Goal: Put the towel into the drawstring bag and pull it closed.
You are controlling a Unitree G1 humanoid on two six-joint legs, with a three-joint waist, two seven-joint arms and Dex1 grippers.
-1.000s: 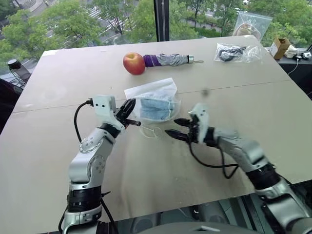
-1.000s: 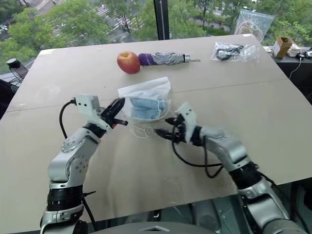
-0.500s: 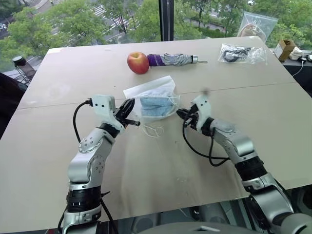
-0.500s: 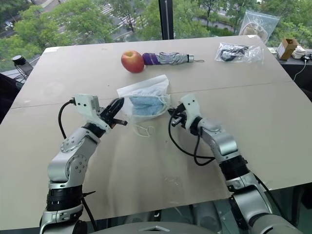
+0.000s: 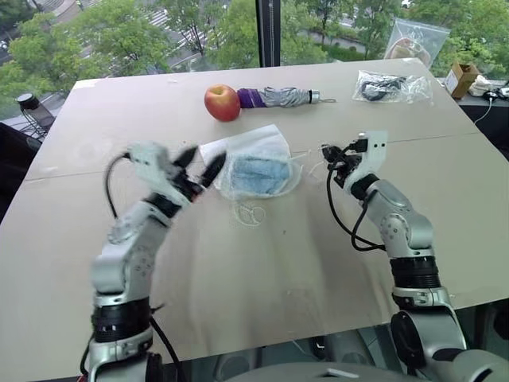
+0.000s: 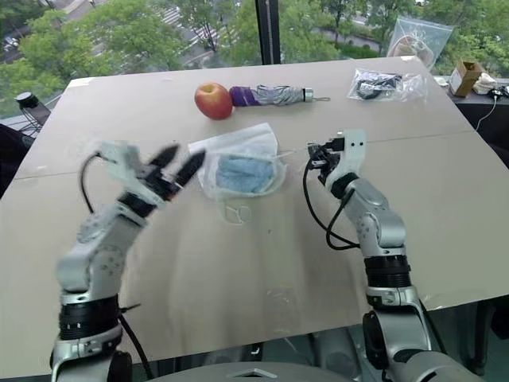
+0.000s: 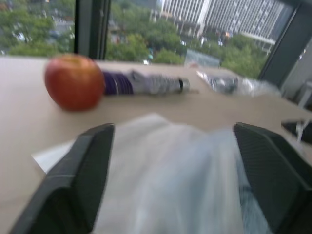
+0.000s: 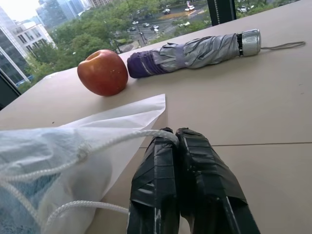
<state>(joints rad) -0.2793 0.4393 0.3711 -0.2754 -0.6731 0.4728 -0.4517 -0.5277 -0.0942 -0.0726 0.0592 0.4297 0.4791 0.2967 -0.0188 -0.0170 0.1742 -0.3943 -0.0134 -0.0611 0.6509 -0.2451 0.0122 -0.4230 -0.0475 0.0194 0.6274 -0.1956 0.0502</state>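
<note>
The white drawstring bag lies mid-table, and the light blue towel shows through its sheer fabric. My right gripper is to the right of the bag, shut on a thin white cord that runs taut from the bag's gathered mouth to its fingertips. My left gripper hovers at the bag's left edge, open, with nothing between its fingers. In the left wrist view the bag lies just beyond those spread fingers. A second cord loop lies slack on the table in front of the bag.
A red apple and a folded grey and purple umbrella lie behind the bag. Clear plastic bags and a small box sit at the far right corner. The table edge runs close in front of me.
My left gripper has opened at the bag's left edge. My right gripper has shut on the cord and swung right and away, drawing it taut.
</note>
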